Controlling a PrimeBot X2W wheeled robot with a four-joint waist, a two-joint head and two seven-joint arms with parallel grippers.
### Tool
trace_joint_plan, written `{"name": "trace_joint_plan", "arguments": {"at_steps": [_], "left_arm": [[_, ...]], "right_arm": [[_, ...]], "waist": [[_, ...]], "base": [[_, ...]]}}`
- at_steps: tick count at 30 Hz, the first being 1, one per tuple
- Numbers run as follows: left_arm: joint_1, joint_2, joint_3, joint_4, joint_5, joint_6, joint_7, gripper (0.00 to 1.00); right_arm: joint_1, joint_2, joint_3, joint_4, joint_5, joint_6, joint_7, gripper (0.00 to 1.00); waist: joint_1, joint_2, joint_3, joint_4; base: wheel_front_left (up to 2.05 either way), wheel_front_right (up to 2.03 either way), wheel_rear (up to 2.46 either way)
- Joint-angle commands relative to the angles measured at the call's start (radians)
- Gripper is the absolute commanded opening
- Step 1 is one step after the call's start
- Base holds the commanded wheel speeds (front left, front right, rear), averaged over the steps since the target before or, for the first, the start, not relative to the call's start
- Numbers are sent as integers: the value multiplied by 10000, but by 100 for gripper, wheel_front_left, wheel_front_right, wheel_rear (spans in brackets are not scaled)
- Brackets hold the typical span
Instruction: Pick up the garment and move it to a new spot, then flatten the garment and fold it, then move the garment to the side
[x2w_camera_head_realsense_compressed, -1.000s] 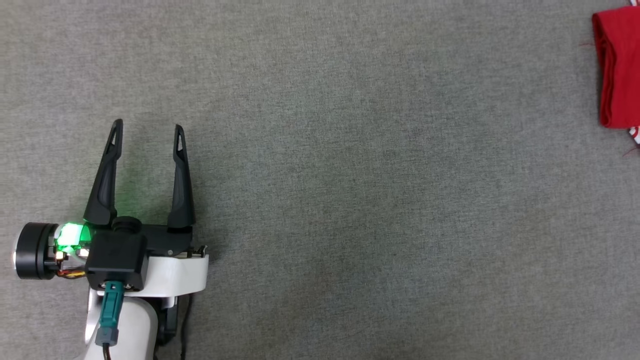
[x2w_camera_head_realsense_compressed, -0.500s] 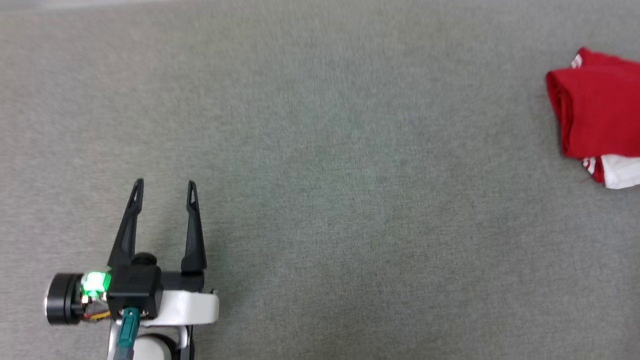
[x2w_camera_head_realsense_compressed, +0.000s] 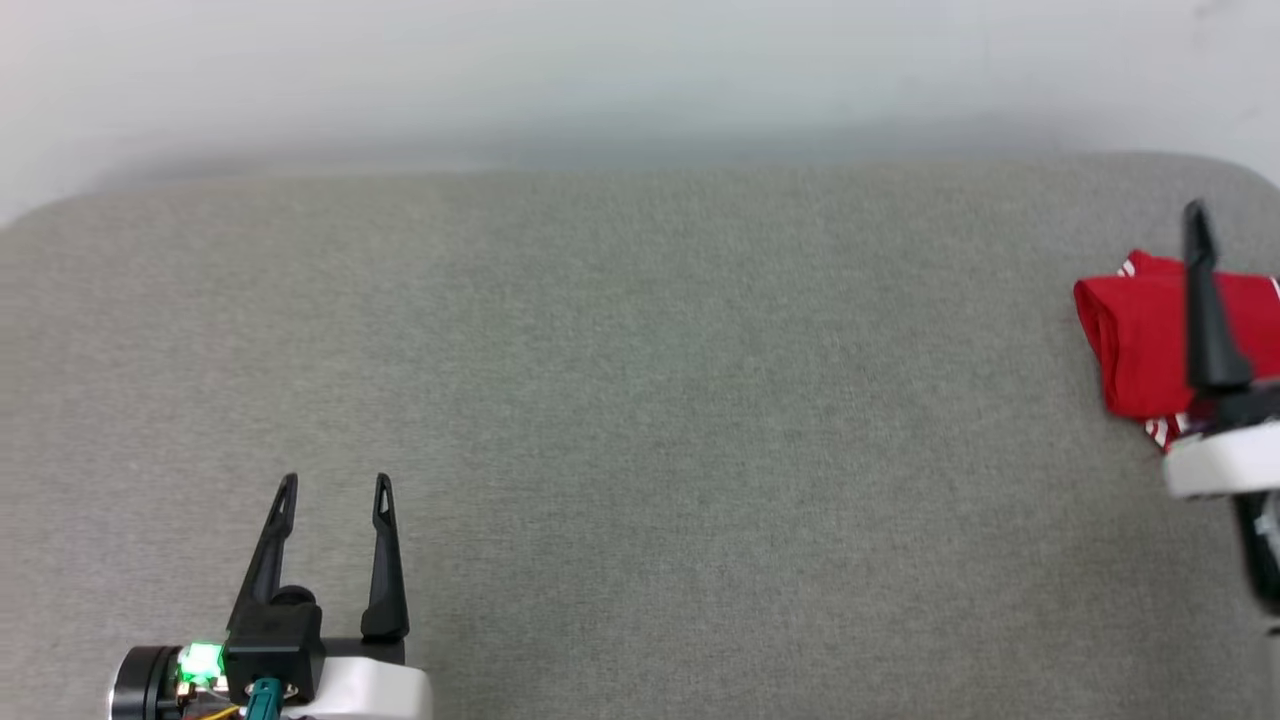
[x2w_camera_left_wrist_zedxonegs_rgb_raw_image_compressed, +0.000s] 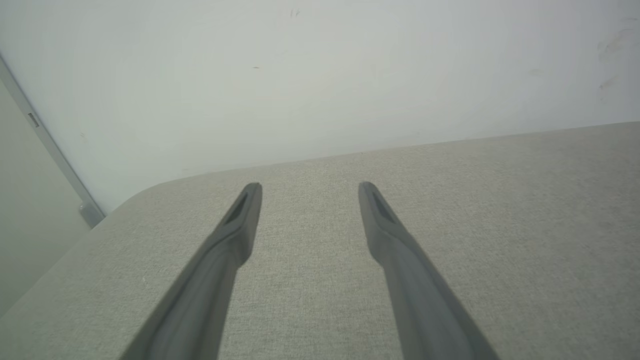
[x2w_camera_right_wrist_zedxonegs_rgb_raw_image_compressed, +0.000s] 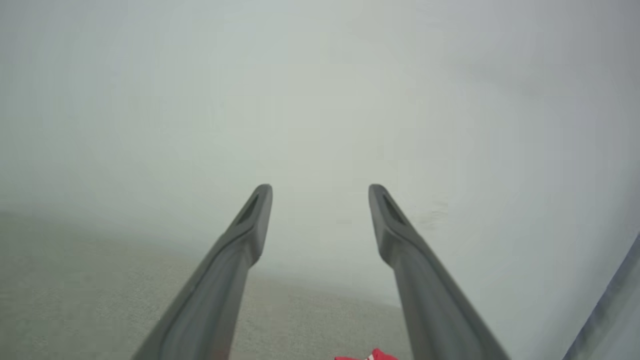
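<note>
1. No text, label, brand or number is readable in any of the views.
2. The folded garment (x2w_camera_head_realsense_compressed: 1135, 340), at the right edge of the head view, shows plain red cloth and small white-marked bits at its upper and lower corners, too small to read.

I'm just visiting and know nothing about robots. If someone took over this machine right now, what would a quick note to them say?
Left gripper: open, empty, over the grey surface, far from the garment.
Right gripper: open, nothing between its fingers, close by the garment.
Garment: a folded red bundle lying at the surface's right edge.
Done: folding and the move aside, by the look of it.
Left: probably nothing; check that the fold is tidy.
</note>
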Motion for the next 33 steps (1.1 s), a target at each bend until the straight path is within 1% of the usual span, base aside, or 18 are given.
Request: {"name": "trace_joint_plan", "arguments": {"at_steps": [1, 8, 11, 17, 23, 28, 33], "left_arm": [[145, -31, 58, 84, -8, -66, -23, 100], [509, -183, 64, 372, 67, -265, -23, 100], [656, -209, 71, 447, 97, -349, -23, 100], [838, -268, -61, 650, 175, -561, -23, 100], [937, -367, -128, 738, 214, -675, -23, 100], [975, -426, -117, 795, 224, -750, -23, 100], [988, -450, -64, 834, 204, -846, -23, 100]], "right_arm": [[500, 390, 88, -276, -110, -17, -114, 100], [2262, 1519, 525, -649, -182, -17, -226, 100], [2937, 1827, 640, -550, -123, -17, -187, 100], [3958, 2174, 514, -294, -77, -17, -176, 100], [4619, 2387, 324, -250, -179, -17, -265, 100], [4963, 2514, 307, -299, -293, -17, -317, 100], [4984, 2593, 296, -321, -231, -17, -334, 100]], "waist": [[3, 0, -498, 279], [3, 0, -1207, 574], [3, 0, -1414, 645], [3, 0, -1620, 785], [3, 0, -1751, 825], [3, 0, -1809, 826], [3, 0, -1825, 804]], "base": [[0, 0, 0], [0, 0, 0], [0, 0, 0], [0, 0, 0], [0, 0, 0], [0, 0, 0], [0, 0, 0]]}}
